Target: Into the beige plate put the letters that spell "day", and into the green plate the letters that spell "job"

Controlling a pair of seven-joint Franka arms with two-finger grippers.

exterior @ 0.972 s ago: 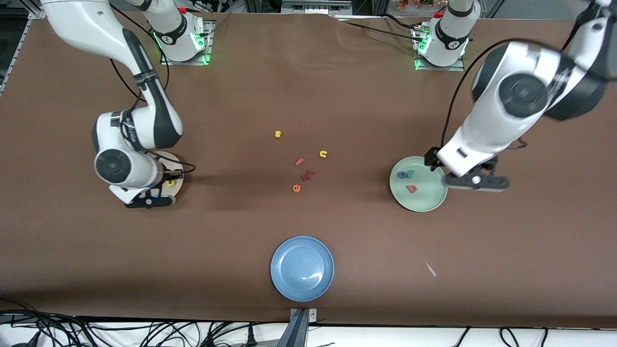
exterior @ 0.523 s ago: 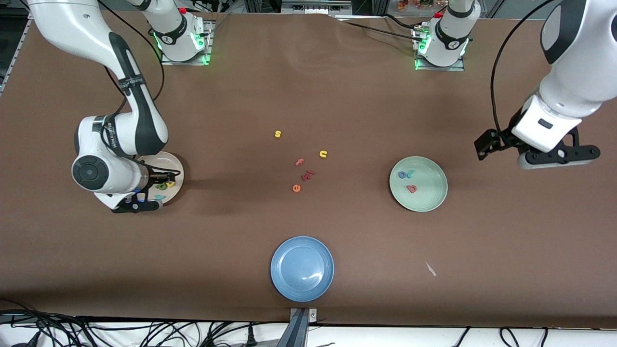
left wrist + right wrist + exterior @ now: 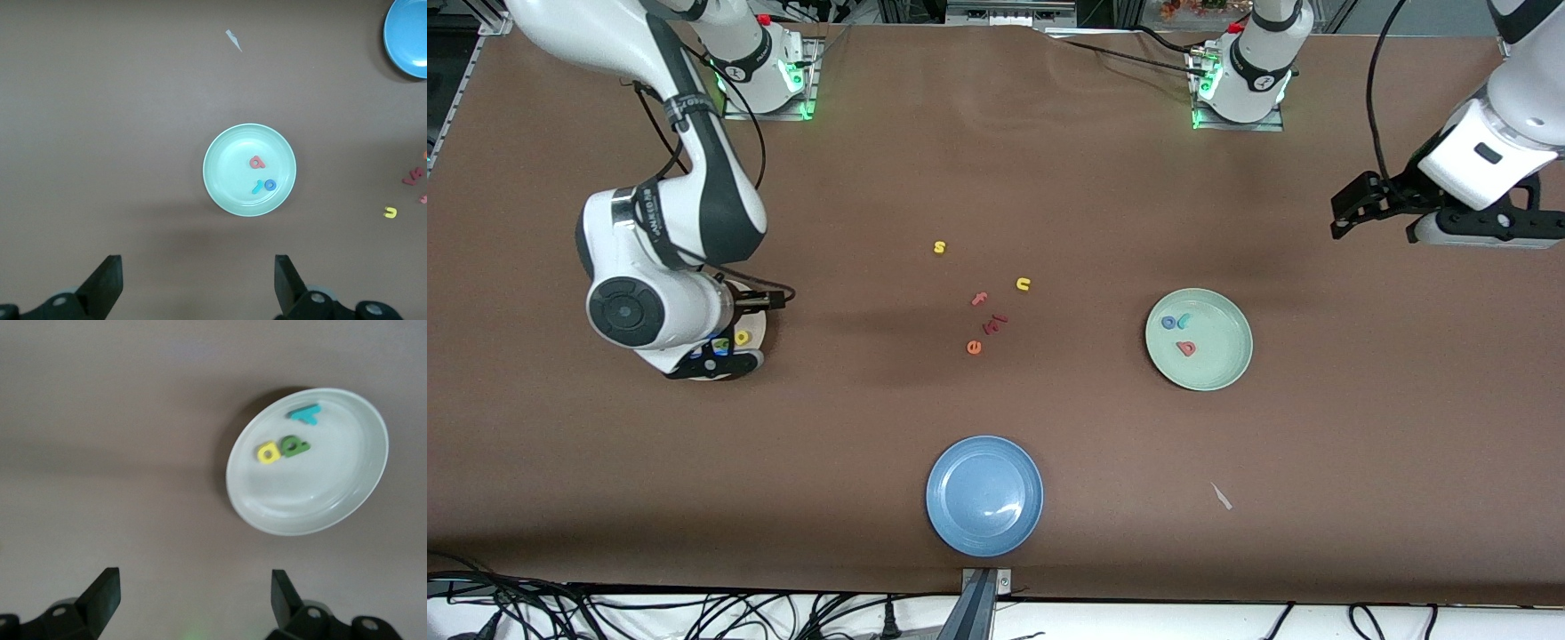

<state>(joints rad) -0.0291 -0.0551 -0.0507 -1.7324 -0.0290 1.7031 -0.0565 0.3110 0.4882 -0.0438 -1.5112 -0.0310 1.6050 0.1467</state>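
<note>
Since both words look sorted, nothing on the counter point(image 3: 1049, 178) seems left to pick; judging from this, the coming move is just retreat.

Nearest the camera: blue plate point(image 3: 984, 495), nothing in it. Mid-counter strays s point(image 3: 939, 247), u point(image 3: 1023, 284), f point(image 3: 979, 299), e point(image 3: 974, 348) aren't task letters, leave them.

Green plate point(image 3: 1199, 339) holds the j point(image 3: 257, 188), o point(image 3: 270, 185) and b point(image 3: 257, 162), j and o touching, b apart. Left claw point(image 3: 197, 283) is wide, holding nothing, up over bare counter toward the left arm's end, well apart from that plate; arm pulled up and outward.

Beige plate point(image 3: 308, 461) holds d point(image 3: 267, 453) touching a point(image 3: 295, 445), y point(image 3: 305, 413) near the rim. Right claw point(image 3: 193, 597) is wide and holding nothing, hanging just off that plate's edge, wrist pointing down, elbow folded above the plate.
</note>
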